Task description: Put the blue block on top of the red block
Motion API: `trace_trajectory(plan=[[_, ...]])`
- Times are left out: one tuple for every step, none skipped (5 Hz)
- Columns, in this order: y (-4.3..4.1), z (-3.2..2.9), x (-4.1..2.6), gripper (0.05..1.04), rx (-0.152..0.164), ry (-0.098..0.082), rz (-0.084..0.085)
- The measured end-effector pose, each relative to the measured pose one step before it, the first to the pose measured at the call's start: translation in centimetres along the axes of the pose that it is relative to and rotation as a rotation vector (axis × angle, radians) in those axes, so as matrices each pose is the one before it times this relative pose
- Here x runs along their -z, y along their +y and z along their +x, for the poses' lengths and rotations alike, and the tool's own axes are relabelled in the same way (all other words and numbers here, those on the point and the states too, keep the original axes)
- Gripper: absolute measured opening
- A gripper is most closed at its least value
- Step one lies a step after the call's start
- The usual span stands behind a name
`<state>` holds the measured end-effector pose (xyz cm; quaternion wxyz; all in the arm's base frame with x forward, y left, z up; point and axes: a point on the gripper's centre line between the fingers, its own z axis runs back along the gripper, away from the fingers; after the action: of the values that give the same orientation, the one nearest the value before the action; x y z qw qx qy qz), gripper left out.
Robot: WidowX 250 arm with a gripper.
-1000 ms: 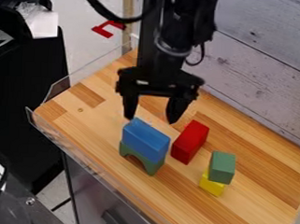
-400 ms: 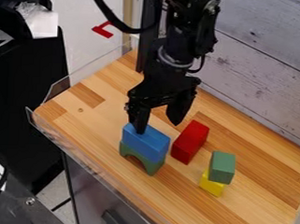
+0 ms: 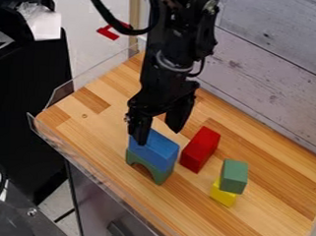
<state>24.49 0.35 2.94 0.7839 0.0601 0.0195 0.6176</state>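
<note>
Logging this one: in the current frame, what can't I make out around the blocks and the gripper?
All in the camera view:
- Blue block: part of its top is behind a finger of the gripper.
- Contact: that finger's overlap hides whether it touches the block.
- Green arch: upper side covered by the blue block.
- Yellow block: upper side covered by the green block.
- Arm: cut off by the top edge.

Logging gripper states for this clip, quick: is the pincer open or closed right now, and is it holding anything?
Pincer: open, holding nothing, at the blue block; whether it touches the block can't be told.
</note>
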Motion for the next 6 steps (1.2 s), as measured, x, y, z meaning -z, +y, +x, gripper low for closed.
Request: trace_trajectory(plan=[[0.586,-0.112,0.709,1.001,-0.0548,0.0413,-0.0021],[0.059,-0.334,0.476,1.001,-0.0436,0.038,-0.0229],[-0.377,-0.285,0.352,0.964,-0.0255,0.019,-0.02],[0.088,-0.001,0.827,0.686,-0.0104,-0.0019,-0.0044],[0.087,-0.012,0.038,0.581,0.0036,-0.0015,0.0064],[0.125,0.082,-0.113,0.58,0.0985,-0.0039,0.0148]])
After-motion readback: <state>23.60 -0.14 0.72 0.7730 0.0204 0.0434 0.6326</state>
